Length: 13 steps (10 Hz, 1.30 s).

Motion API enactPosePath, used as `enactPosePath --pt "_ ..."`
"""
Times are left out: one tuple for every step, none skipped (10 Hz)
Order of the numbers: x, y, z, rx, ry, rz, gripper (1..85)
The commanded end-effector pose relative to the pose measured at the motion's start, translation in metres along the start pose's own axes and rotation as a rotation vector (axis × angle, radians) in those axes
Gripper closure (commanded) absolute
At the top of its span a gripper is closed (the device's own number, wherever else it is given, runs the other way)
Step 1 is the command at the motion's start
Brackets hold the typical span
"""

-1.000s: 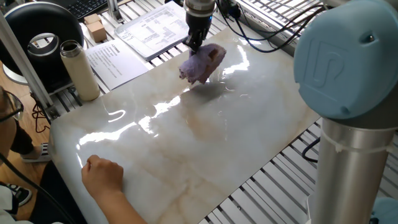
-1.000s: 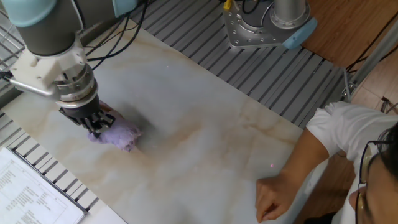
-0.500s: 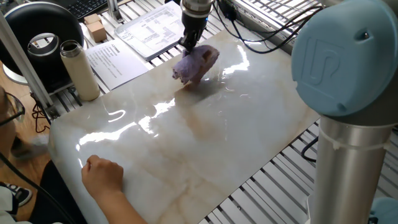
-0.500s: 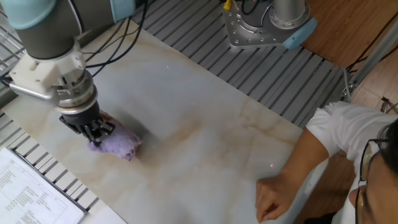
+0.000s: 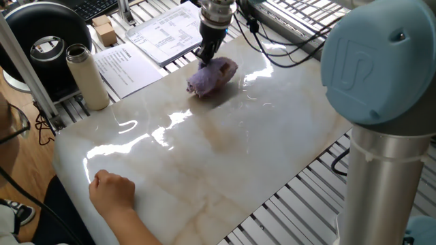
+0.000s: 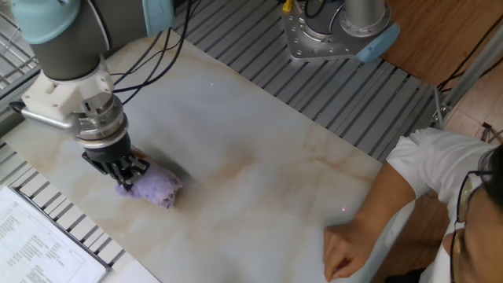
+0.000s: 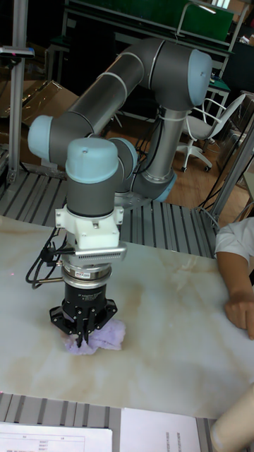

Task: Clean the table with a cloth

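Cloth (image 5: pixel 211 75) held just above the marble table (image 5: pixel 225 150) under the gripper (image 5: pixel 205 53), near the edge with the papers.

The lavender cloth hangs bunched and lumpy just above the glossy slab, the gripper's fingers (image 6: pixel 126 170) closed narrow on its top. Just beyond that table edge, white printed sheets (image 5: pixel 163 34) rest on the ribbed frame, with a cream flask (image 5: pixel 87 76) standing upright to their side and a small cardboard box (image 5: pixel 103 28) behind. At the opposite side, well apart from the cloth, a person's hand (image 5: pixel 112 190) rests on the slab. The space between cloth and hand is bare marble.
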State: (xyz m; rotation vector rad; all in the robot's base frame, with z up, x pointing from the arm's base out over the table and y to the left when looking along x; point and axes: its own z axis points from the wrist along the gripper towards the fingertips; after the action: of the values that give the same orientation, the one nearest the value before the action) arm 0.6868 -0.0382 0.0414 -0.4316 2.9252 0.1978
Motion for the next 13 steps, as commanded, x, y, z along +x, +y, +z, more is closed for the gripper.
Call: enactPosePath --pt "0.018 0.005 0.008 -0.051 -0.035 0.038 84.3" --pt "0.032 0.006 0.006 -0.055 -0.038 0.039 84.3" --pt "0.046 0.008 0.003 -0.062 -0.045 0.036 84.3" --pt "0.059 0.009 0.0 -0.057 -0.045 0.039 84.3" --pt "0.07 0.01 -0.003 -0.051 -0.043 0.041 84.3" --pt "0.08 0.009 -0.006 -0.042 -0.042 0.041 84.3" --pt "0.092 0.007 -0.009 -0.029 -0.043 0.036 84.3" --pt "0.1 0.007 -0.01 -0.025 -0.045 0.034 84.3" --pt "0.104 0.002 -0.011 0.0 -0.036 0.021 84.3" --pt "0.098 -0.017 -0.017 0.067 -0.012 -0.039 84.3" --pt "0.106 -0.039 -0.022 0.142 0.051 -0.101 84.3" --pt "0.118 -0.031 -0.022 0.109 0.097 -0.079 84.3" --pt "0.122 -0.021 -0.021 0.073 0.107 -0.047 84.3"
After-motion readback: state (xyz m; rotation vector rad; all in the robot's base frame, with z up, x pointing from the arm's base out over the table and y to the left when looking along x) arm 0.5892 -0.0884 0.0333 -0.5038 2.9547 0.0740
